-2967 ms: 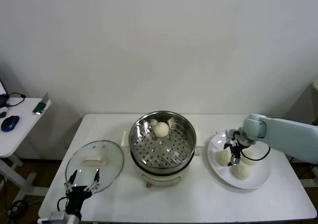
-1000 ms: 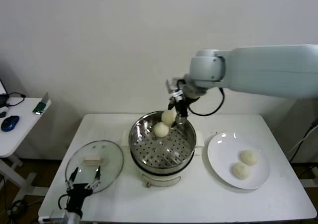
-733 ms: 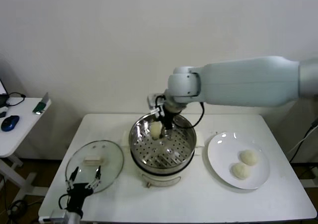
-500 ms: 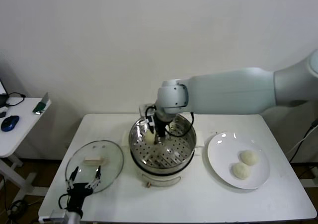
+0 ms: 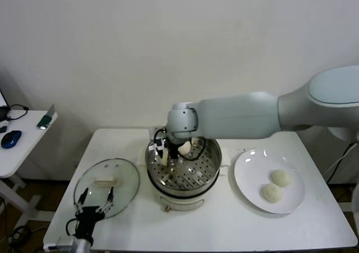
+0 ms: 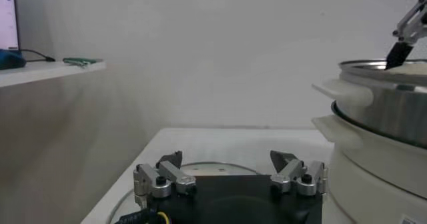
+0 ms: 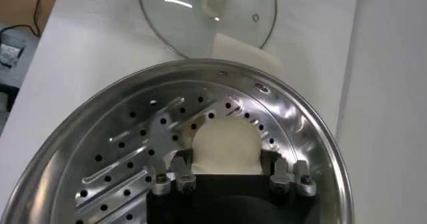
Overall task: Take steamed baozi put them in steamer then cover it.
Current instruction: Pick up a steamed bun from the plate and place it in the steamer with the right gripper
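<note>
Two baozi [image 5: 276, 185] on plate [image 5: 245, 181], two in steamer [image 5: 207, 165]

— What do we have in the steamer [image 5: 193, 171]?

— We see a wide, shiny steel basket with a perforated floor, sitting upright on its white cooker base, uncovered. One cream-white baozi [image 5: 184, 148] rests at the far side of the floor. A second bun [image 7: 223, 147] sits low over the holes at the steamer's left side, near the wall, between the closed fingers of the right gripper [image 5: 165, 159].

— Is it touching the floor?

— We cannot tell.

— And the other buns?

— Two baozi [image 5: 276, 185], smooth and round, lie just beside each other to the steamer's right.
</note>
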Controlling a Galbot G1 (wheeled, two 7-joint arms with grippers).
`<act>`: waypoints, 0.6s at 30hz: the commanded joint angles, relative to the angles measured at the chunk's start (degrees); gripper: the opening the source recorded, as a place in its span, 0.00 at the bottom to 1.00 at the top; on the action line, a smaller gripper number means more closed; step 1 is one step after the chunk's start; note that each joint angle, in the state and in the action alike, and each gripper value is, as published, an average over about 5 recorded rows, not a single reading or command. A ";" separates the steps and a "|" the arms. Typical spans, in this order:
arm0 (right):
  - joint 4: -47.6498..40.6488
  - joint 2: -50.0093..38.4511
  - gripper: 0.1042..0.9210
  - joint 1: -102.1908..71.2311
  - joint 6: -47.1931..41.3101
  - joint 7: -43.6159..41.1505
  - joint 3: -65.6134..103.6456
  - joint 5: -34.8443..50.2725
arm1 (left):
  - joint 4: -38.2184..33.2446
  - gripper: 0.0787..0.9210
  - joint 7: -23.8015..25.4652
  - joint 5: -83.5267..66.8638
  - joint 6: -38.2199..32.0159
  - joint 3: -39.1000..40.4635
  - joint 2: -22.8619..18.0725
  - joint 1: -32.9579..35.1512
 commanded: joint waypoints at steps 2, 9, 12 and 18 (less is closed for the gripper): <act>-2.70 1.68 0.67 -2.88 -0.51 0.99 0.54 -0.47 | 0.06 0.88 0.03 0.02 0.02 0.05 -0.01 -0.05; -2.30 2.01 0.67 -2.94 -0.84 1.00 0.59 -0.10 | 0.07 0.88 -0.01 0.02 0.03 0.00 -0.04 0.06; -1.97 1.95 0.68 -2.60 -0.98 0.99 0.53 -0.03 | 0.06 0.88 -0.02 0.06 0.03 0.01 -0.08 0.11; -1.27 1.11 0.83 -1.38 -0.50 0.49 0.67 -0.32 | -0.08 0.88 -0.01 0.13 0.10 0.07 -0.23 0.10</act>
